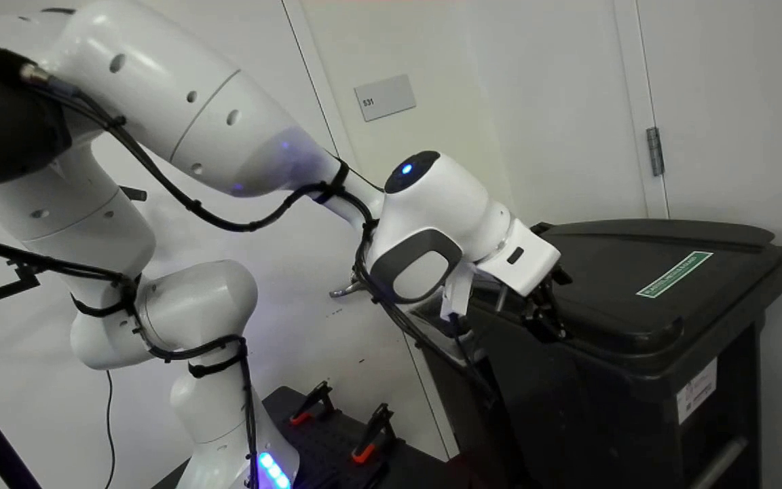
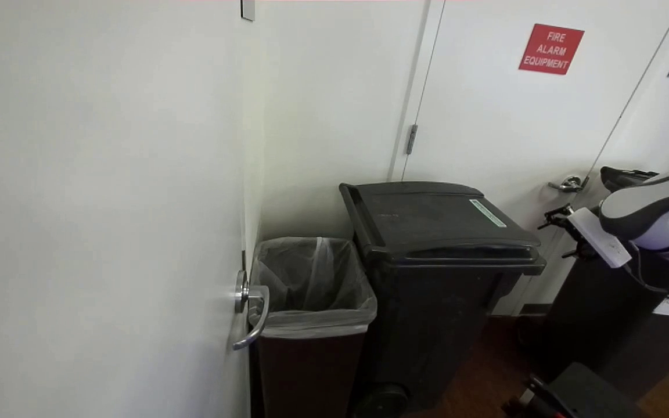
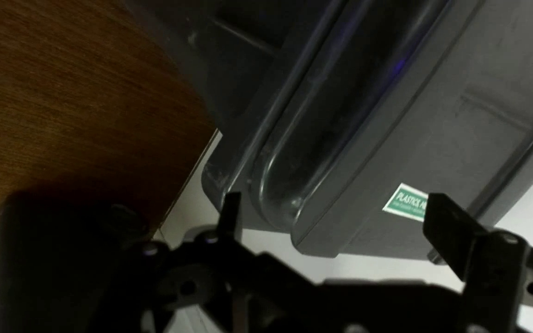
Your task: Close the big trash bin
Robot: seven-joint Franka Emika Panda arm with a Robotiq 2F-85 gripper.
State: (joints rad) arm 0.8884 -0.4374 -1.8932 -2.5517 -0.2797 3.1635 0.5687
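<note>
The big trash bin is a dark grey-black bin (image 2: 421,325) that shows in both exterior views. Its flat lid (image 2: 427,217) with a green-white label lies down on the body; the lid also shows in an exterior view (image 1: 608,278). In the wrist view the lid (image 3: 461,138) fills the upper right. My gripper (image 2: 554,241) is beside the bin at about lid height, with a gap between them. In an exterior view the gripper (image 1: 557,305) overlaps the bin's near edge. In the wrist view the gripper (image 3: 334,203) has its fingers wide apart with nothing between them.
A brown bin with a clear liner (image 2: 311,325) stands against the big bin. Another dark bin (image 2: 590,319) is behind the gripper. A door handle (image 2: 256,316) sticks out at the left. The robot's black base plate (image 1: 337,435) carries clamps.
</note>
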